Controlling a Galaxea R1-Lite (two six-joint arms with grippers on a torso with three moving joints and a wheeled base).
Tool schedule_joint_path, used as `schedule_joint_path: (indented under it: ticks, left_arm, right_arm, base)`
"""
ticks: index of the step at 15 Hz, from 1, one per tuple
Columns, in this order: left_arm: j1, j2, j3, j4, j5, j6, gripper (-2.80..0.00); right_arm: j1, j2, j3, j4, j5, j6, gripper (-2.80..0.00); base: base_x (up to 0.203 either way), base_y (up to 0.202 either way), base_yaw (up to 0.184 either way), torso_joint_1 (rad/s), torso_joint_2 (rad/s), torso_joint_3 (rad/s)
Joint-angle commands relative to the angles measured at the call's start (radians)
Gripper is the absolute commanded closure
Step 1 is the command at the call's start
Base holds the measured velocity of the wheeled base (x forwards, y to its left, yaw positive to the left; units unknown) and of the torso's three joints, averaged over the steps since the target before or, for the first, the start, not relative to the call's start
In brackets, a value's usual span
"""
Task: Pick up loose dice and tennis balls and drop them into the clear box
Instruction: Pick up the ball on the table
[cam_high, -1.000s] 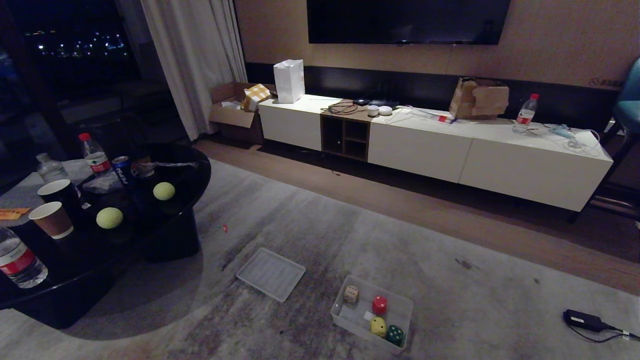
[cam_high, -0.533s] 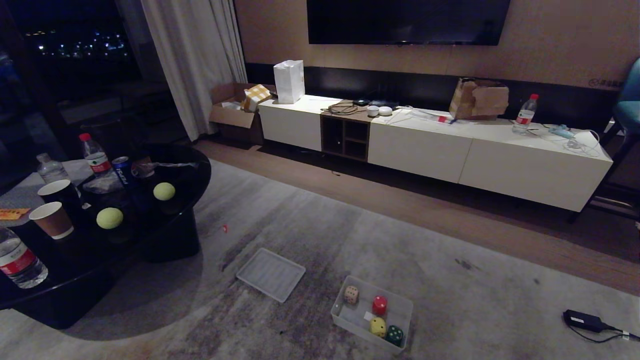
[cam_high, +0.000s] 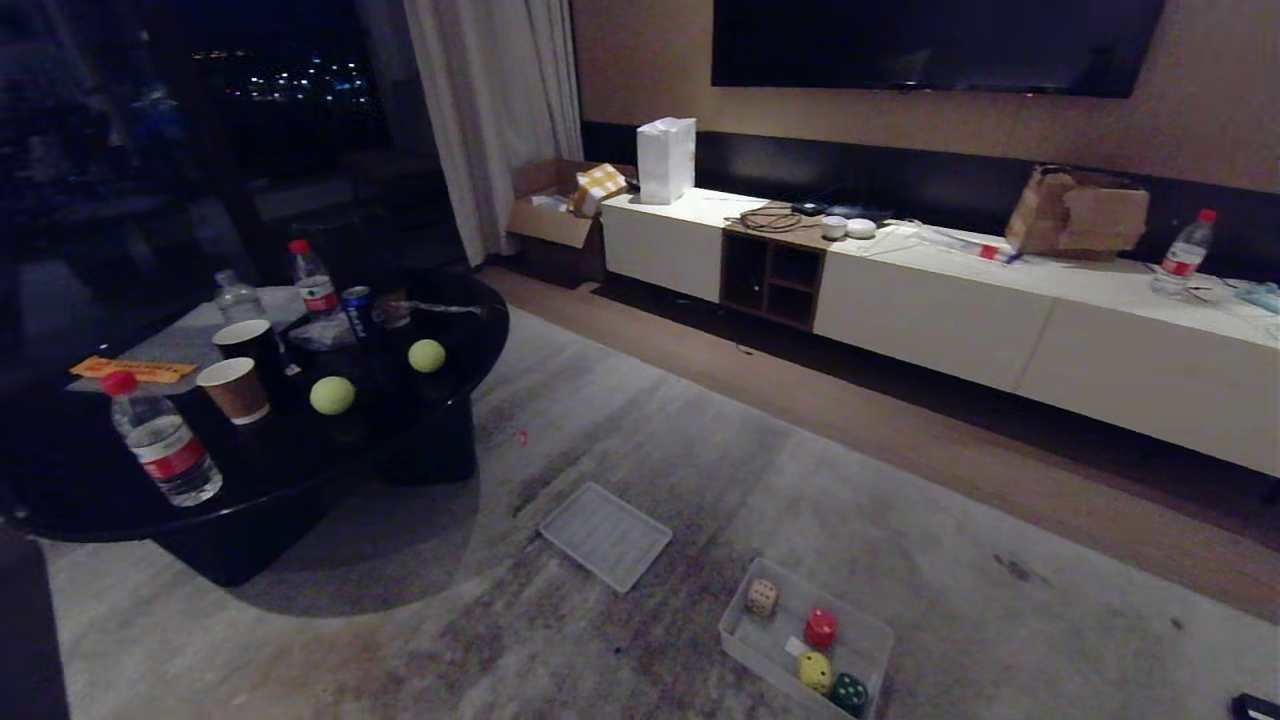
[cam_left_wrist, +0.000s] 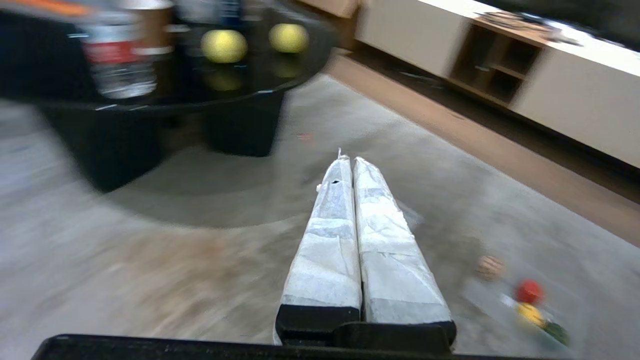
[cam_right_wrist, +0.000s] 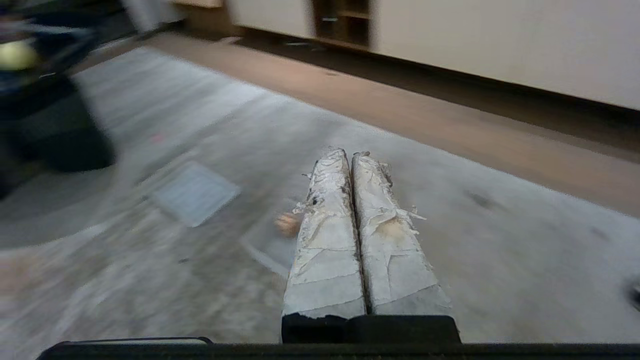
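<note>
Two tennis balls (cam_high: 332, 395) (cam_high: 427, 355) rest on the round black table (cam_high: 470, 315) at the left. The clear box (cam_high: 768, 652) sits on the carpet at the lower right and holds the dice: beige (cam_high: 762, 597), red (cam_high: 821, 627), yellow (cam_high: 814, 671) and dark green (cam_high: 850, 693). Neither arm shows in the head view. My left gripper (cam_left_wrist: 348, 159) is shut and empty, high over the carpet, with the tennis balls (cam_left_wrist: 224, 45) ahead on the table. My right gripper (cam_right_wrist: 350, 152) is shut and empty over the carpet, the beige die (cam_right_wrist: 287, 224) just beside its fingers.
A flat ribbed clear lid (cam_high: 605, 535) lies on the carpet between table and box. Paper cups (cam_high: 236, 388), water bottles (cam_high: 160, 440) and a can (cam_high: 357, 305) crowd the table around the balls. A long white TV cabinet (cam_high: 930, 310) runs along the far wall.
The whole head picture has slid to the right, so the camera has turned left. The balls, box, dice and lid stay where they were. Both grippers remain shut.
</note>
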Motion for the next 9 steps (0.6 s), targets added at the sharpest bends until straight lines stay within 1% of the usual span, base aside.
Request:
schedule_joint_path:
  ticks: [1,9]
  left_arm:
    - [0.0,0.001,0.002,-0.001,0.001,-0.002,0.0]
    - [0.0,0.001,0.002,-0.001,0.001,-0.002,0.0]
  right_arm:
    - [0.001,0.002,0.005,0.0,0.0,0.001,0.0]
    - [0.001,0.002,0.005,0.0,0.0,0.001,0.0]
  base:
    - [-0.001,-0.012,0.159,0.002,0.0,0.001]
    - [0.001,-0.008,0.163,0.003,0.0,0.0]
